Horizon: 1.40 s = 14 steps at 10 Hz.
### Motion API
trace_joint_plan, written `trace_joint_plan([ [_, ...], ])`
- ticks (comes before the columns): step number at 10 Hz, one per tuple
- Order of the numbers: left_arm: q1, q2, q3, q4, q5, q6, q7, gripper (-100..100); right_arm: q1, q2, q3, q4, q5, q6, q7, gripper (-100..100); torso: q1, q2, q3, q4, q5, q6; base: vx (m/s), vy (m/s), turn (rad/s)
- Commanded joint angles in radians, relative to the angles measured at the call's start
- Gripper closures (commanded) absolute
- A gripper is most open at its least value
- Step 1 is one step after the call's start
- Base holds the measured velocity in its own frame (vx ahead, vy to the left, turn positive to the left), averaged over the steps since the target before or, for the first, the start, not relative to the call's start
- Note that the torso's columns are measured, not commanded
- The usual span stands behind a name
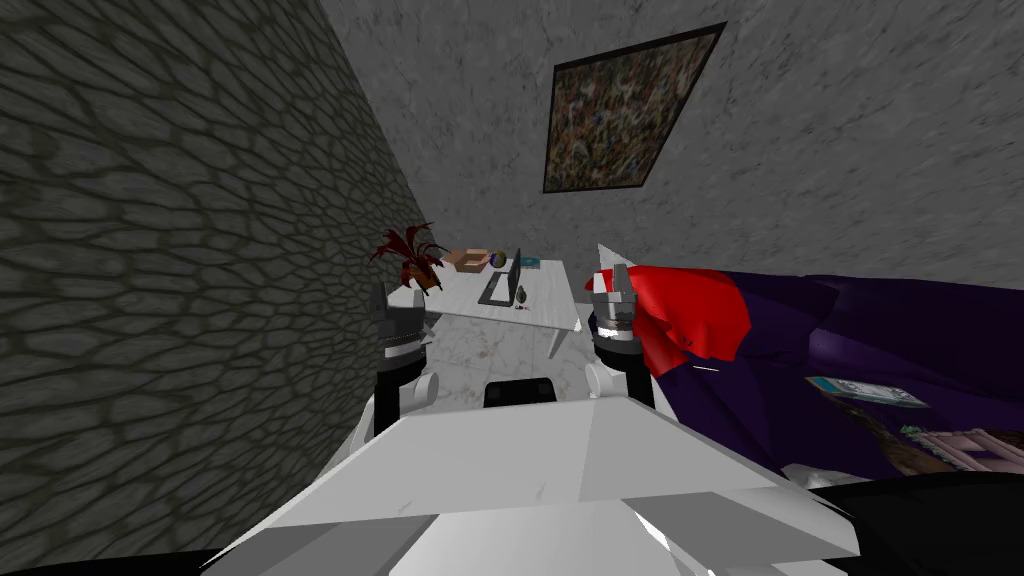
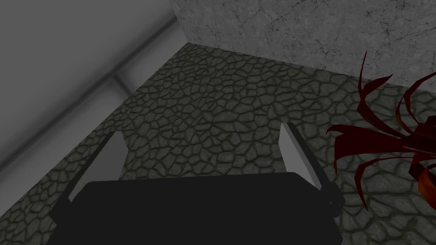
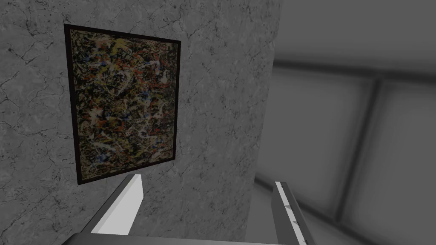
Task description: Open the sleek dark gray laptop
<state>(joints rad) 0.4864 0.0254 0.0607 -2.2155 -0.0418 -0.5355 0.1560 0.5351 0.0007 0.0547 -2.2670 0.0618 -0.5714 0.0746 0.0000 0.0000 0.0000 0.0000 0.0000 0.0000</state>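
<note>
Left gripper point(image 1: 402, 302) and right gripper point(image 1: 612, 288) both gape empty; the laptop point(image 1: 503, 284) sits well ahead, midway between them, lid seemingly raised.

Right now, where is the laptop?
In the head view, the laptop sits on the white table ahead of me, to the right of the red plant, with a small dark object close by its right side.
</note>
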Motion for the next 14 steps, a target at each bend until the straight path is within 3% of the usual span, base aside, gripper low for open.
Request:
trace_joint_plan([
  [1, 0.000, 0.000, 0.000, 0.000, 0.000, 0.000, 0.000, 0, 0.000, 0.000, 0.000, 0.000, 0.000, 0.000, 0.000, 0, 0.000, 0.040, -0.082, 0.041, 0.000, 0.000, 0.000, 0.000, 0.000],
  [9, 0.000, 0.000, 0.000, 0.000, 0.000, 0.000, 0.000, 0, 0.000, 0.000, 0.000, 0.000, 0.000, 0.000, 0.000, 0, 0.000, 0.618, -1.234, 0.617, 0.000, 0.000, 0.000, 0.000, 0.000],
  [10, -0.004, 0.045, 0.006, 0.001, -0.006, 0.022, -0.001, -100, 0.000, 0.000, 0.000, 0.000, 0.000, 0.000, 0.000, 0, 0.000, 0.691, -1.382, 0.691, 0.000, 0.000, 0.013, -0.019, -0.053],
  [11, -0.007, 0.064, 0.009, 0.002, -0.010, 0.036, -0.002, -100, 0.000, 0.000, 0.000, 0.000, 0.000, 0.000, 0.000, 0, -0.001, 0.725, -1.451, 0.724, 0.000, 0.000, 0.014, -0.044, -0.076],
  [14, -0.019, 0.112, 0.024, 0.007, -0.026, 0.095, -0.006, -100, 0.000, 0.000, 0.000, 0.000, 0.000, 0.000, 0.000, 0, -0.001, 0.737, -1.476, 0.737, 0.000, 0.000, 0.022, -0.061, -0.079],
])
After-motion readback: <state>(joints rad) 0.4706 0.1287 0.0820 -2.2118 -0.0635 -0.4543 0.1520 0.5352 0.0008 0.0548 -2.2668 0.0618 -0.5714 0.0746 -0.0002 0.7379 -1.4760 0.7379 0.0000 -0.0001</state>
